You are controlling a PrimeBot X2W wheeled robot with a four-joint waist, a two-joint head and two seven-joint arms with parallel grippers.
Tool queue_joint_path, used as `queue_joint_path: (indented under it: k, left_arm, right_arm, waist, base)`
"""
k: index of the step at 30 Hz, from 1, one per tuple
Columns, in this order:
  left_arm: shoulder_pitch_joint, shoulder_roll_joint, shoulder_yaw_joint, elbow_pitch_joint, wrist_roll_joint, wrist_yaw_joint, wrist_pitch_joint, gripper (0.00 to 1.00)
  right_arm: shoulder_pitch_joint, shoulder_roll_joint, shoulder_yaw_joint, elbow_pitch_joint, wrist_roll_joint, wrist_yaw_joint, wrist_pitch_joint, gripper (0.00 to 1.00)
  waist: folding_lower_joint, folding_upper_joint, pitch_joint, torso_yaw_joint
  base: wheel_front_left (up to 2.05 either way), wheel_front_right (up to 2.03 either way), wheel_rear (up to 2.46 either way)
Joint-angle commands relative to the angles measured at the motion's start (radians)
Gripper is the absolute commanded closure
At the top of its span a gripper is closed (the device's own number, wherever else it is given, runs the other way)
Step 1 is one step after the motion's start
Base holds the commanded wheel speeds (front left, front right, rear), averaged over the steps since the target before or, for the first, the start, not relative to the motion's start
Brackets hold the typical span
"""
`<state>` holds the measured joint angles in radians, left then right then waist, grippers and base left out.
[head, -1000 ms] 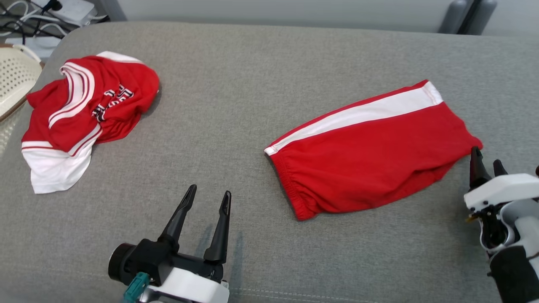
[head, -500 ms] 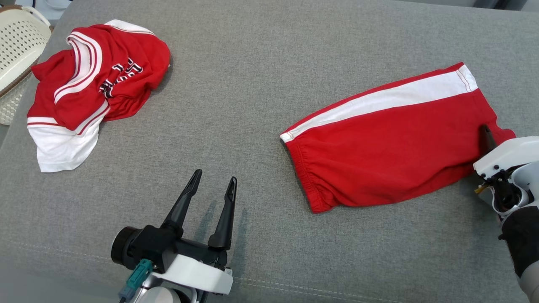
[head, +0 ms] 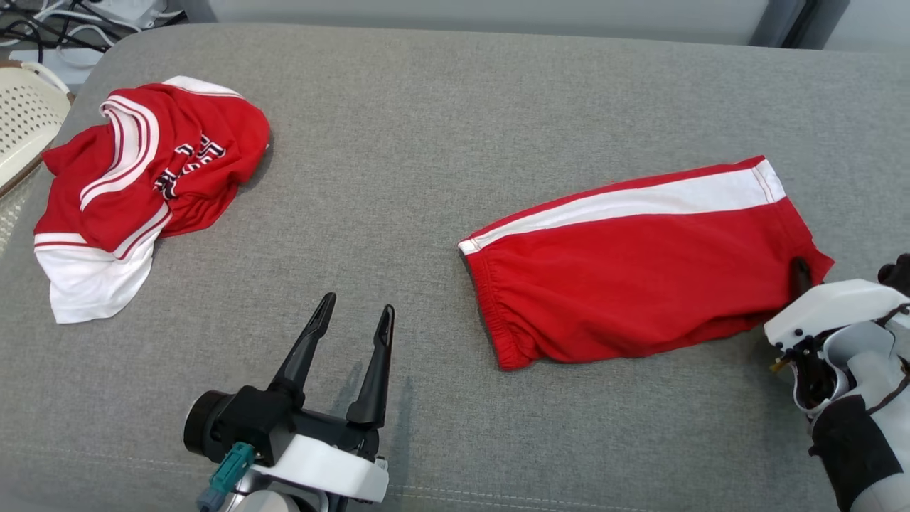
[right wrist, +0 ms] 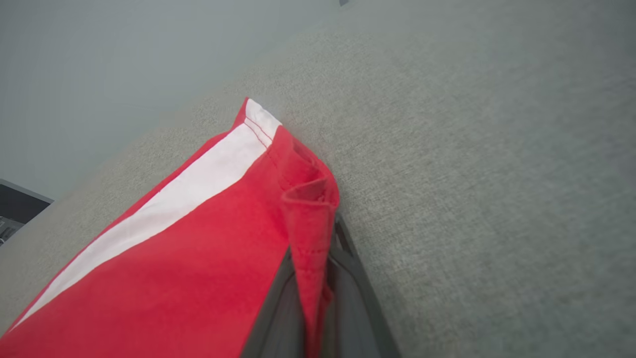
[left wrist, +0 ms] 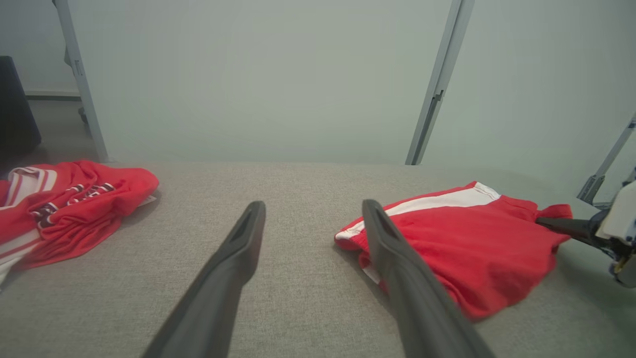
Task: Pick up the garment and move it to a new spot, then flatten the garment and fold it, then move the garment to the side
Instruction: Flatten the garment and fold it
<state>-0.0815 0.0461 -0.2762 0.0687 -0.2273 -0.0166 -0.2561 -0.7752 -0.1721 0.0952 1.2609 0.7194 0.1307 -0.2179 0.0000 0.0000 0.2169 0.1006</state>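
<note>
Toward the right edge of the grey cushion (head: 426,121), found the red shorts (head: 640,284) lying flat and doubled over, with the white side stripe (head: 640,203) along the far side and the gathered waistband (head: 490,313) pointing toward the cushion's middle. Found the right gripper (head: 801,274) at the leg-hem end, nearest the right edge, pressed together on a fold of red hem. From the right wrist view, saw that fold standing as a narrow ridge between the two dark fingers (right wrist: 278,318), with cloth bunched just above the grip. Saw the rest of the shorts lying on the cushion, not lifted. Could not judge the depth of the bite on the hem.

Near the front edge, left of middle, noted the left gripper (head: 354,320) well above the cushion, fingers spread wide apart, nothing between them, tips pointing toward the far edge. Saw it touching no cloth and well apart from the shorts, with the waistband off to its right.

By the far left corner, saw a crumpled red-and-white jersey (head: 142,185) with dark lettering, its white hem trailing toward the front. Beyond the left edge, glimpsed a cream perforated basket (head: 21,128). Past the far left corner, made out some cables (head: 43,21).
</note>
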Motion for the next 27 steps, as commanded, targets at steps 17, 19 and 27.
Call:
queue_joint_path:
  k: [17, 19, 27]
  left_arm:
    - [0.036, 0.004, 0.045, -0.023, 0.006, 0.008, -0.006, 0.00]
    - [0.039, 0.004, 0.047, -0.024, 0.005, 0.008, -0.006, 0.00]
    - [0.052, 0.004, 0.038, -0.023, -0.002, 0.014, -0.006, 0.00]
  right_arm:
    - [0.269, -0.005, -0.165, -0.242, -0.156, 0.000, -0.044, 1.00]
    - [0.291, 0.010, -0.193, -0.258, -0.188, 0.000, -0.044, 1.00]
    - [0.335, 0.054, -0.283, -0.288, -0.281, 0.000, -0.044, 1.00]
  waist:
    - [0.0000, 0.0000, -0.080, -0.073]
    - [0.0000, 0.0000, -0.089, -0.077]
    - [0.0000, 0.0000, -0.116, -0.089]
  base:
    - [0.00, 0.00, 0.00]
    - [0.00, 0.00, 0.00]
    - [0.00, 0.00, 0.00]
